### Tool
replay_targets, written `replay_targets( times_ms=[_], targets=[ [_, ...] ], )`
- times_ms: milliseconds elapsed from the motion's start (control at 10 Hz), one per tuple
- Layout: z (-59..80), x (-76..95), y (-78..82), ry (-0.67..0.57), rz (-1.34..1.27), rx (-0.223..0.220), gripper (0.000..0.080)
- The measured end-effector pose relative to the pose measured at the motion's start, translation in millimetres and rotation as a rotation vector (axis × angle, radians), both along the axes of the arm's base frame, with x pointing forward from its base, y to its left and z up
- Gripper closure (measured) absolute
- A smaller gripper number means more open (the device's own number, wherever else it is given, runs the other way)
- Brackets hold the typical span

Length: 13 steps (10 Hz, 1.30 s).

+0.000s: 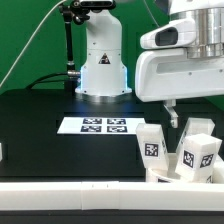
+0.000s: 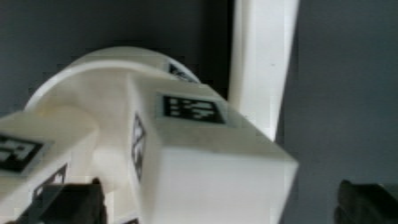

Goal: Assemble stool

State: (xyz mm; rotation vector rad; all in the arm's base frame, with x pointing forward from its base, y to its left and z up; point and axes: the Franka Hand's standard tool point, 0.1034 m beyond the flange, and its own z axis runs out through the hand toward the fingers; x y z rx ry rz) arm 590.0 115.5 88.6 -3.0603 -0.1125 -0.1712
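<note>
Gripper [image 1: 171, 112] spread wide, holding nothing, jaws apart with fingers hanging over the cluster of stool parts at the exterior view's right. One thin fingertip [image 1: 169, 114] shows in the exterior view, in the air above and just beside the legs, no contact visible. In the wrist view both dark fingertips [image 2: 63, 203] flank a blocky white stool leg [image 2: 210, 165] with clear gaps on each side, so not touching as far as can be told. That leg carries a black-and-white tag [image 2: 192, 108] on its upper face. Behind it a rounded white part, probably the round seat [image 2: 107, 75], touching or just beside the leg; cannot tell which. Long white border rail [image 2: 263, 60] runs beside the parts. In the exterior view, three tagged legs stand upright at about 4 o'clock of the table [image 1: 40, 145]: close together, near the rail [image 1: 70, 186]. Marker board [image 1: 98, 125] lies flat at the table centre, roughly 10 o'clock from the legs. Arm base [image 1: 102, 62] at 12 o'clock.
</note>
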Motion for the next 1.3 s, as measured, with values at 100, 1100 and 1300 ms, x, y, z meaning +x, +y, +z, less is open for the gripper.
replay_targets(
  times_ms=[100,1100,1300],
  targets=[
    [0.0,0.3,-2.0,-0.005,0.069,-0.017,0.015],
    [-2.2,-9.4,-5.4,0.033,1.049,-0.179,0.015],
    [0.5,-1.8,-8.2,-0.003,1.12,-0.216,0.015]
  ],
)
